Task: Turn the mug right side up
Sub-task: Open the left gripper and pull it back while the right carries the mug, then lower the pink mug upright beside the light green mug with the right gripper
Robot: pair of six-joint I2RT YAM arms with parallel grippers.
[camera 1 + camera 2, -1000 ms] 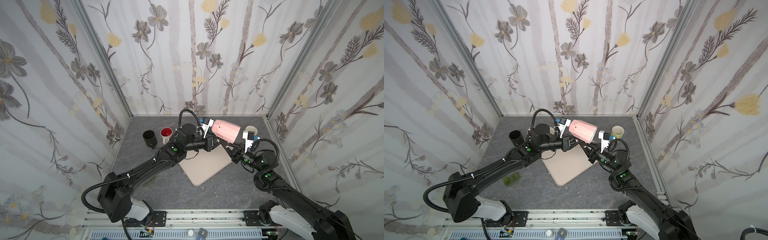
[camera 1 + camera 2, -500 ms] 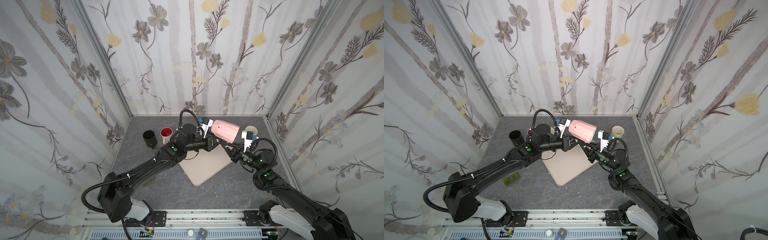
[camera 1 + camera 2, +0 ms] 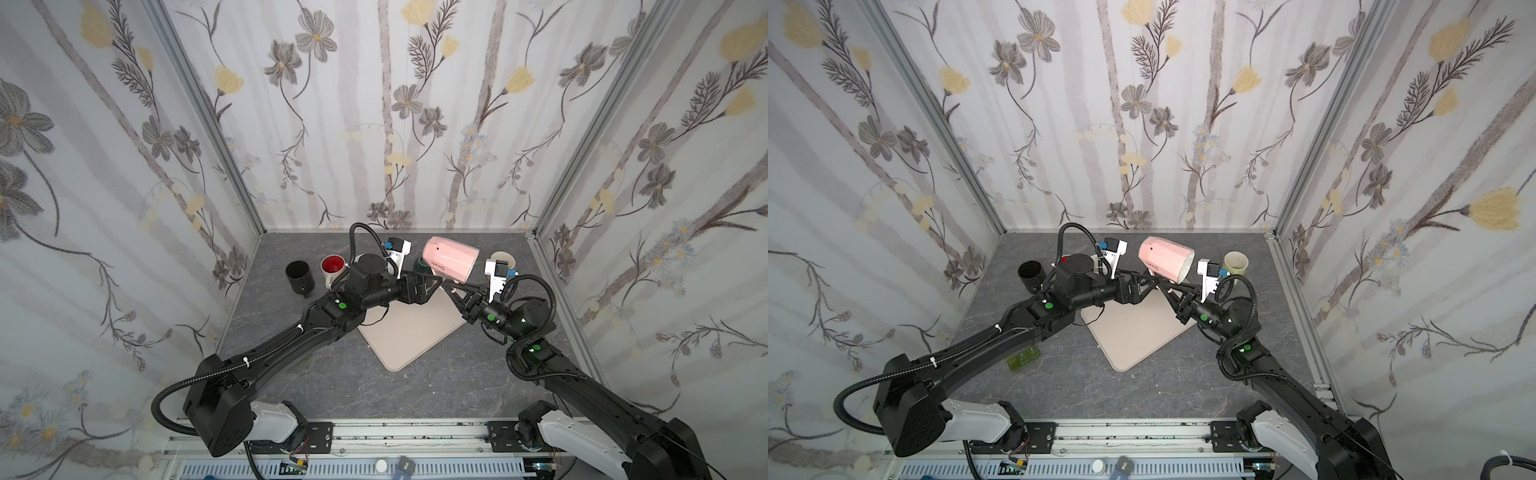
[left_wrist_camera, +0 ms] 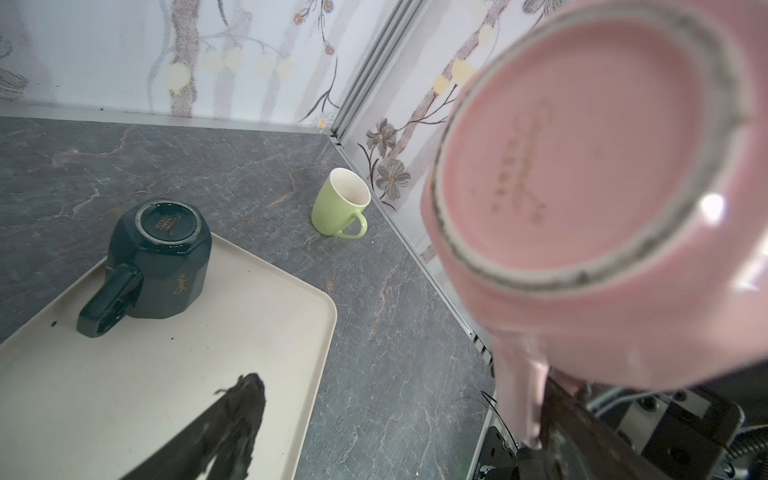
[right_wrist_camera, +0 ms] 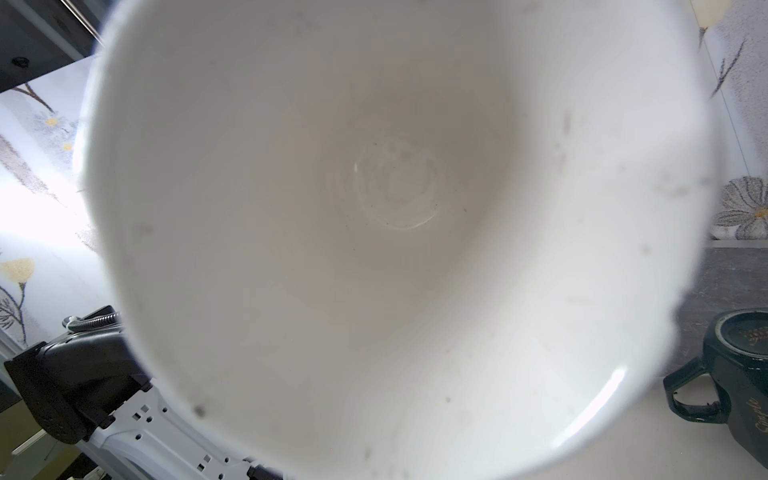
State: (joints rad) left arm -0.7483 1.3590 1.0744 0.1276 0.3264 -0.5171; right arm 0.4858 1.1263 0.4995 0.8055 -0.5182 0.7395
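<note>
The pink mug (image 3: 451,259) (image 3: 1165,259) hangs in the air on its side above the far edge of the beige tray (image 3: 411,332). Its base faces the left wrist camera (image 4: 582,187), and its white inside fills the right wrist view (image 5: 374,208). My left gripper (image 3: 432,291) (image 3: 1148,289) (image 4: 399,386) is open just left of and below the mug, with one finger beside the handle (image 4: 519,395). My right gripper (image 3: 446,286) (image 3: 1167,286) reaches in under the mug from the right and is shut on it; the mug hides its jaws in the right wrist view.
A dark green mug (image 4: 162,257) (image 5: 744,365) stands upside down on the tray's far corner. A light green mug (image 4: 338,208) (image 3: 1235,264) stands upright near the back right wall. A black mug (image 3: 299,276) and a red-lined white mug (image 3: 332,268) stand at the back left. Small green blocks (image 3: 1021,357) lie by the left arm.
My left gripper has opened and let go of the pink mug. The mug stays in the air, held by my right gripper, in about the same place.
</note>
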